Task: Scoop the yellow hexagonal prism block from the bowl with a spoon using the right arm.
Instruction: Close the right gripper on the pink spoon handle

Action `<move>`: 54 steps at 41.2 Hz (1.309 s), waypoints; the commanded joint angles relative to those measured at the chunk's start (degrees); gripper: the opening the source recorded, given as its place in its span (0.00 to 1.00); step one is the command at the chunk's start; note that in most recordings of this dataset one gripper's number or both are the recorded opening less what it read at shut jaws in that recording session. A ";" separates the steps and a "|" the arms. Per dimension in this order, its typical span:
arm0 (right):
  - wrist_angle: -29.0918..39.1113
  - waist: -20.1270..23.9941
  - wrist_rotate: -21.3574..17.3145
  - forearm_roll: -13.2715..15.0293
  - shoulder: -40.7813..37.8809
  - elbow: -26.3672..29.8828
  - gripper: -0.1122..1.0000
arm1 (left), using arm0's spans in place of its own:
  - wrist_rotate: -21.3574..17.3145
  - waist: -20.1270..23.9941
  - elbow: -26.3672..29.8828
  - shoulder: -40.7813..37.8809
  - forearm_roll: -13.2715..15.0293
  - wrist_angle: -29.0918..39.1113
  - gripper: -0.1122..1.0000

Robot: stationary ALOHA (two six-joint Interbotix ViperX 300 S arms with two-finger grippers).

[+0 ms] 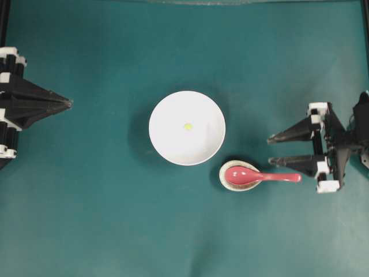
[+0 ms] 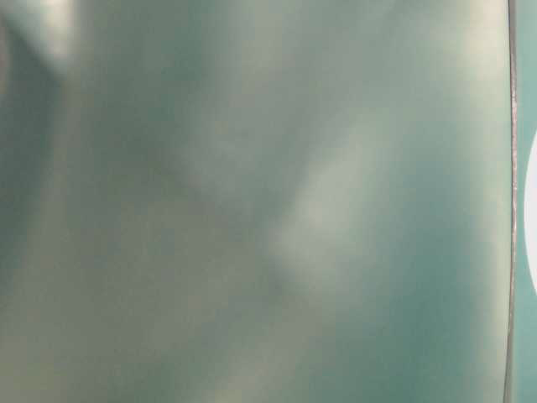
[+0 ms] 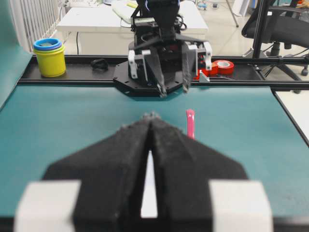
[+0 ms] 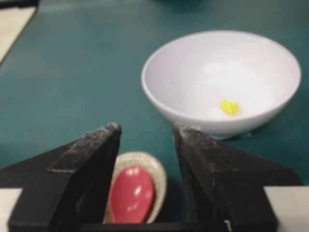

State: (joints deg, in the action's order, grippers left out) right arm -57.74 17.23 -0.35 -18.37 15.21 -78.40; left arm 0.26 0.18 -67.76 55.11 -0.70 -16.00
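Observation:
The white bowl [image 1: 173, 138] [image 4: 183, 82] stands mid-table with the tiny yellow hexagonal prism block [image 1: 188, 126] [image 4: 229, 106] on its bottom. The pink-red spoon [image 1: 277, 177] lies right of the bowl, scoop [image 4: 131, 194] resting in a small speckled dish [image 1: 226, 180] [image 4: 161, 170], handle [image 3: 190, 123] pointing right. My right gripper [image 1: 270, 150] [image 4: 147, 128] [image 3: 174, 92] is open and empty, pointing left. It hovers just above and behind the spoon, whose handle lies alongside one finger. My left gripper [image 1: 69, 104] [image 3: 152, 117] is shut and empty at the far left.
The table-level view is a teal blur with a white edge at its right. Beyond the table's far rail, in the left wrist view, stand a yellow cup with a blue rim [image 3: 49, 58] and a red tape roll [image 3: 223, 65].

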 commanded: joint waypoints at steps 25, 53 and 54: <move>-9.23 13.80 -2.20 -10.99 -17.84 1.32 0.59 | 0.00 0.09 0.88 -0.62 -0.18 -0.26 0.10; -8.96 13.80 -2.20 -11.69 -23.64 1.85 0.59 | 0.00 0.09 0.88 -0.62 -0.18 -0.18 0.10; -8.96 13.80 -2.20 -11.69 -23.73 1.85 0.59 | 0.00 0.09 0.88 -0.62 -0.18 -0.09 0.10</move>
State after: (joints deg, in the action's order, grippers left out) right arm -66.36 30.76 -2.55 -29.88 -8.88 -76.82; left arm 0.26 0.18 -67.76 55.02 -0.70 -15.91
